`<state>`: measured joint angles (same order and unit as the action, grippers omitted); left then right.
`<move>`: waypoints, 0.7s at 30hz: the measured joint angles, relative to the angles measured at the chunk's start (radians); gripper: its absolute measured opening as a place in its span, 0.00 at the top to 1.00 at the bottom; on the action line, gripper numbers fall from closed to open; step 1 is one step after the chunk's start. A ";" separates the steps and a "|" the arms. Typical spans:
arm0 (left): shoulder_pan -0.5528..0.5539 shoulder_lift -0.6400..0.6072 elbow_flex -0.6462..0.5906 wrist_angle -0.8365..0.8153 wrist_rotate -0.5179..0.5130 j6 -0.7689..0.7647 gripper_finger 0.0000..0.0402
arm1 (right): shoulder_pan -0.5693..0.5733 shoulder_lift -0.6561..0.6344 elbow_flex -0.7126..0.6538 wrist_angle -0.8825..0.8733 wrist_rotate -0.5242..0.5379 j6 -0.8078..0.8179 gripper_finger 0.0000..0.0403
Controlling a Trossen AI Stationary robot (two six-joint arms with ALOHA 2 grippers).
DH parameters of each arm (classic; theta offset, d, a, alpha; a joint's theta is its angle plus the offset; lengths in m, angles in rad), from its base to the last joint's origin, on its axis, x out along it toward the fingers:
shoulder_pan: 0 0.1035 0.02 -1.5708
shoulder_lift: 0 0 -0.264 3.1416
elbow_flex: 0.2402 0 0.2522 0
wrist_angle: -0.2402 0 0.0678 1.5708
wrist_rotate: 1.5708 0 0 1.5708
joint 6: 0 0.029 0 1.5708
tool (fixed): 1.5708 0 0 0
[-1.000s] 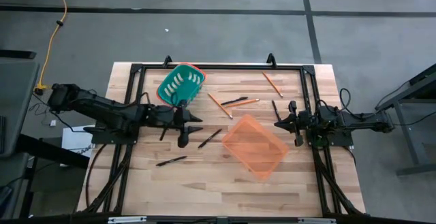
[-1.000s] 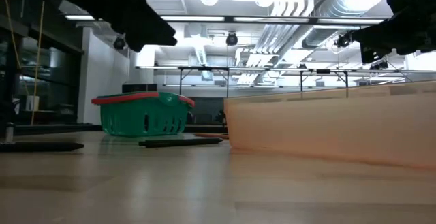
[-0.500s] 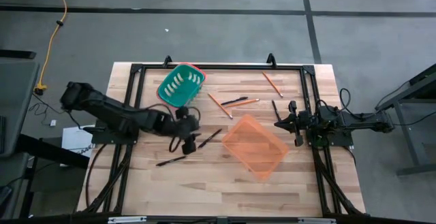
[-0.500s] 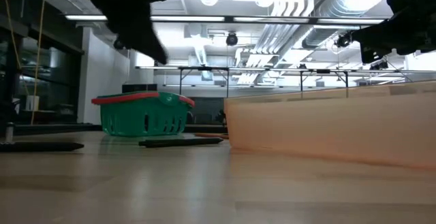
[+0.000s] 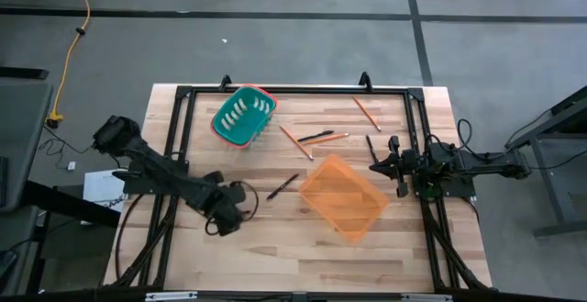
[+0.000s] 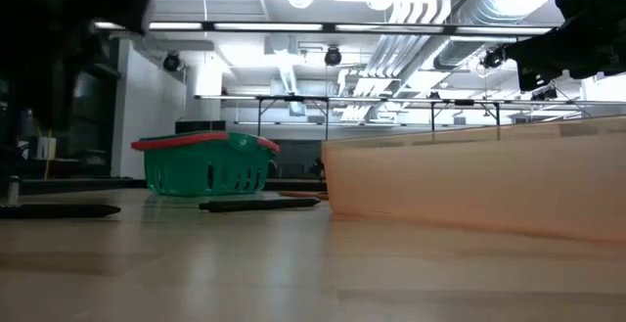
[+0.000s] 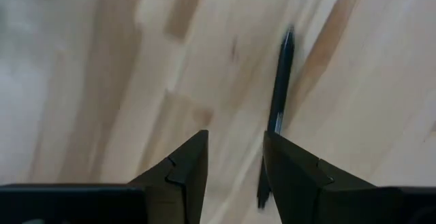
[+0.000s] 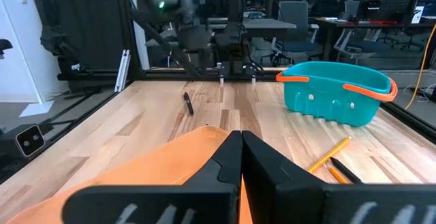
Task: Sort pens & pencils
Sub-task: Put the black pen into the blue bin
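My left gripper (image 5: 226, 218) (image 7: 235, 157) is open and points down over a black pen (image 7: 278, 105) near the table's near-left part. The pen's lower end shows in the gap beside one finger (image 7: 293, 176). I cannot see any touch. Another pen (image 5: 282, 186) lies beside the orange basket (image 5: 343, 196), a third (image 5: 316, 137) lies among two pencils (image 5: 295, 142) (image 5: 332, 139), and one more (image 5: 371, 148) lies by my right gripper (image 5: 385, 164). A third pencil (image 5: 367, 113) lies far right. My right gripper (image 8: 240, 157) is shut and hovers at the table's right.
A green basket (image 5: 244, 115) (image 6: 205, 165) stands at the far left, upright on its base. The orange basket (image 6: 479, 185) sits at the middle right. A dark frame (image 5: 183, 95) runs around the table top. Bare wood lies along the near edge.
My left gripper has swung from beside the green basket toward the table's near edge and a little left, tipping downward until it stands over the near-left pen. The pens, pencils and baskets have stayed where they were.
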<state>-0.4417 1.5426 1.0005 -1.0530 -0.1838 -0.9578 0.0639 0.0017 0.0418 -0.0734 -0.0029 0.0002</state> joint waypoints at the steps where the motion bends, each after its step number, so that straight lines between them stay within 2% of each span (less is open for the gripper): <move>1: -0.012 0.022 0.004 -0.009 0.017 -0.016 0.68 | 0.000 0.000 0.000 0.000 0.000 0.000 1.00; 10: -0.036 0.194 0.085 -0.011 0.100 -0.047 0.68 | 0.000 0.000 0.000 0.002 0.000 0.000 1.00; 15: -0.036 0.231 0.086 0.018 0.128 -0.046 0.68 | 0.000 0.004 0.000 0.000 0.000 0.000 1.00; 21: -0.036 0.230 0.085 0.040 0.115 -0.053 0.68 | 0.000 0.005 0.000 0.000 0.000 0.000 1.00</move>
<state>-0.4779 1.7729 1.0857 -1.0130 -0.0688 -1.0106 0.0639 0.0063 0.0418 -0.0731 -0.0030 0.0002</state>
